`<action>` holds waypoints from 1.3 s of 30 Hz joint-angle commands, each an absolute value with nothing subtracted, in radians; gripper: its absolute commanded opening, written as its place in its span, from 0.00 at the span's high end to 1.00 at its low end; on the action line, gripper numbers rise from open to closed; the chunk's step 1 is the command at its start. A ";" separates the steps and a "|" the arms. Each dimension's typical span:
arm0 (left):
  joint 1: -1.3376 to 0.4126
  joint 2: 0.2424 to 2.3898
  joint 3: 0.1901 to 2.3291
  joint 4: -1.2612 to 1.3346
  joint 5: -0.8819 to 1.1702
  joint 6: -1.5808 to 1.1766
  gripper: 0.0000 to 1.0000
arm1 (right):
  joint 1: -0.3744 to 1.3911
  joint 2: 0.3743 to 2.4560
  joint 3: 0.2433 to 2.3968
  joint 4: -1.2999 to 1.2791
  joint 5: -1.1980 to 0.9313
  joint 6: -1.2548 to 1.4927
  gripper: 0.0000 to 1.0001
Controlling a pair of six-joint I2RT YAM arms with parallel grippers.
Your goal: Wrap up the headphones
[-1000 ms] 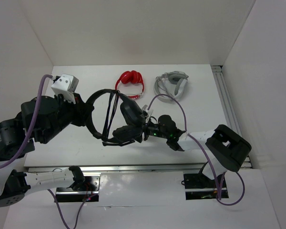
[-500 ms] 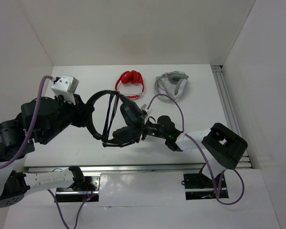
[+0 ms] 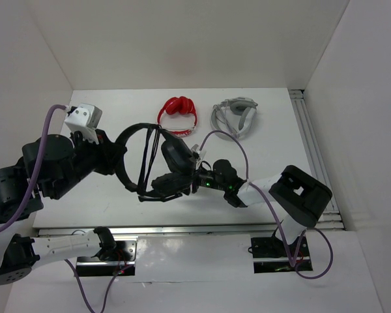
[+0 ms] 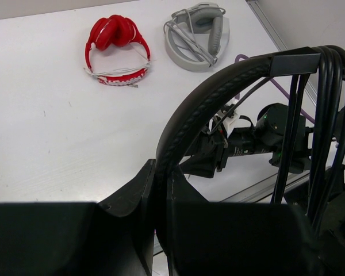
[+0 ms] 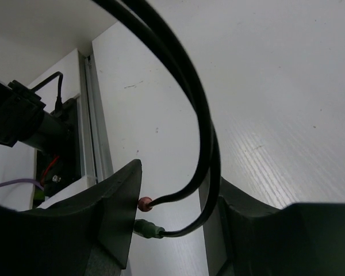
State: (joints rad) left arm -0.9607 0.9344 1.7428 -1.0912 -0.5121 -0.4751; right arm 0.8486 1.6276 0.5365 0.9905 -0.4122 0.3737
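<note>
The black headphones [image 3: 158,163] hang in the air over the middle of the table. My left gripper [image 3: 119,156] is shut on the thin headband [image 4: 202,109]; in the left wrist view [image 4: 161,190] the band runs up from between the jaws. Several cable loops [image 4: 322,121] cross the headband. My right gripper [image 3: 197,179] reaches in beside the earcups [image 3: 174,155]. In the right wrist view [image 5: 172,218] its jaws stand apart, with two cable strands [image 5: 206,144] and their red and green plug tips [image 5: 145,203] loose between them.
Red headphones [image 3: 179,114] and grey-white headphones [image 3: 234,117] lie wrapped at the back of the table; both also show in the left wrist view [image 4: 118,49] [image 4: 198,34]. A metal rail [image 3: 182,228] runs along the near edge. White walls enclose the sides.
The right arm has shifted left, closer to the earcups. The left arm and the headphones have drifted slightly left.
</note>
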 commanded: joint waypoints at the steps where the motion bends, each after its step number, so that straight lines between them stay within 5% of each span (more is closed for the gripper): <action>1: -0.963 0.933 1.770 -0.985 -0.528 -0.511 1.00 | 0.857 1.629 0.557 1.048 -0.425 0.364 0.49; 9: -0.963 0.933 1.759 -0.985 -0.558 -0.511 1.00 | 0.857 1.620 0.548 1.032 -0.425 0.354 0.62; 13: -0.963 0.923 1.759 -0.994 -0.618 -0.544 1.00 | 0.857 1.620 0.526 1.045 -0.402 0.354 0.94; 15: -0.963 0.913 1.746 -0.994 -0.672 -0.584 1.00 | 0.868 1.620 0.508 1.045 -0.358 0.363 1.00; 32: -0.953 0.917 1.586 -0.882 -1.169 -0.853 1.00 | 1.271 1.414 0.564 0.608 0.104 0.328 1.00; 39: -0.757 1.034 1.563 -0.769 -1.037 -0.762 1.00 | 1.401 1.333 0.635 0.437 0.152 0.265 1.00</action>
